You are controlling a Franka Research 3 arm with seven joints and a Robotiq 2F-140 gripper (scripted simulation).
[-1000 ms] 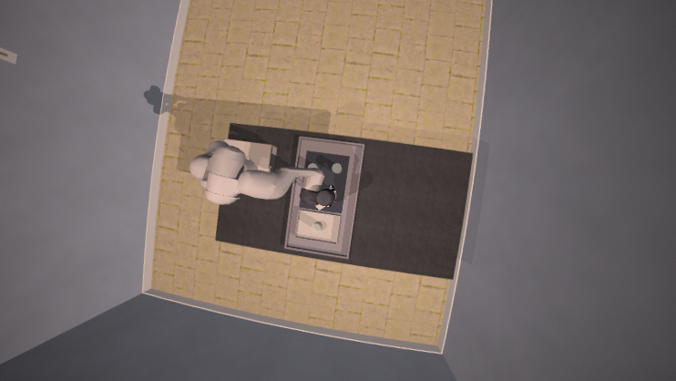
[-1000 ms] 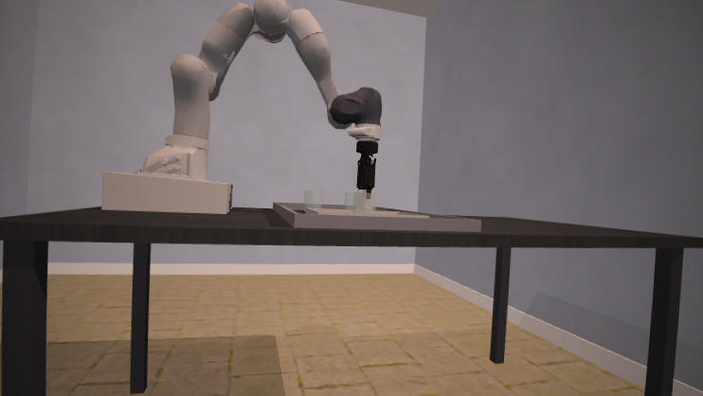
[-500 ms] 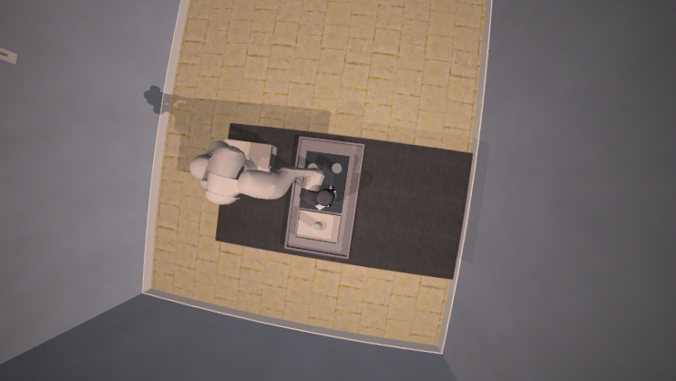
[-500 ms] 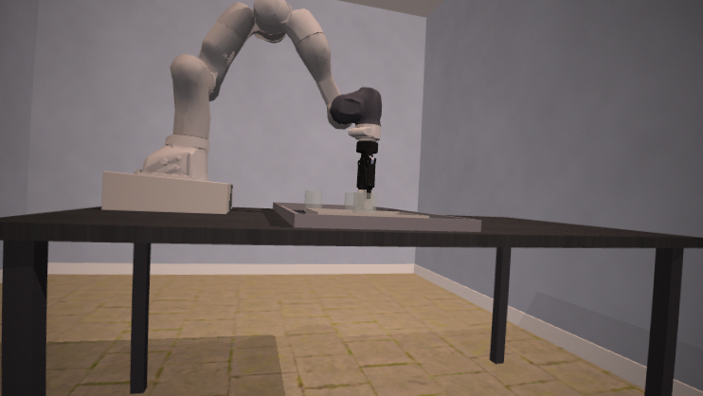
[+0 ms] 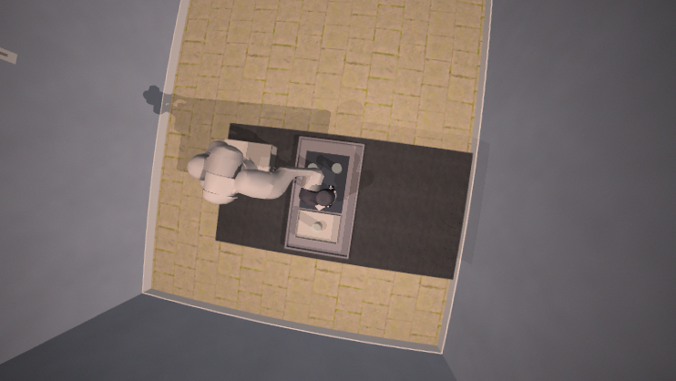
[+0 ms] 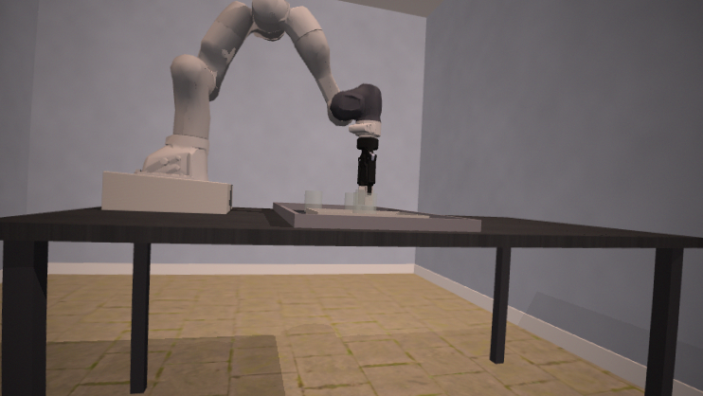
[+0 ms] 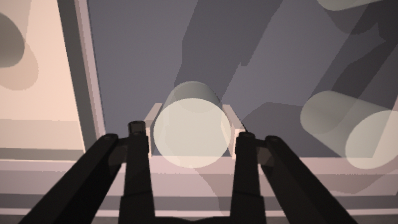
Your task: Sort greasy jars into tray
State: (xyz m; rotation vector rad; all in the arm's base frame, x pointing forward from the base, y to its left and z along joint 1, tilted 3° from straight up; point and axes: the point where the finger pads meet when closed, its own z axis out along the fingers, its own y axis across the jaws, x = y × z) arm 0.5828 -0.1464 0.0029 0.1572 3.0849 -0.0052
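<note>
My gripper (image 7: pixel 192 115) (image 6: pixel 367 193) points down at the tray end of the dark drying mat (image 5: pixel 342 181) (image 7: pixel 135 40). Its pads press both sides of an upright glass jar (image 7: pixel 192 137), low over the mat; whether it touches the mat is hard to tell. A second jar (image 5: pixel 336 168) stands farther along the mat. A third jar (image 5: pixel 312 166) (image 7: pixel 370 142) stands near the mat's robot side, partly under the arm in the top view. A fourth jar (image 5: pixel 317 226) (image 7: pixel 9 42) stands inside the cream tray (image 5: pixel 303 232) (image 7: pixel 47 102). Grease cannot be seen.
The tray lies beside the mat's short edge, with a raised rim (image 7: pixel 75 75) between them. Both lie on the mauve-grey steel top (image 5: pixel 344 229), which has a raised border. It sits on a dark table (image 5: pixel 406 203). The robot base box (image 6: pixel 164 194) is at the left.
</note>
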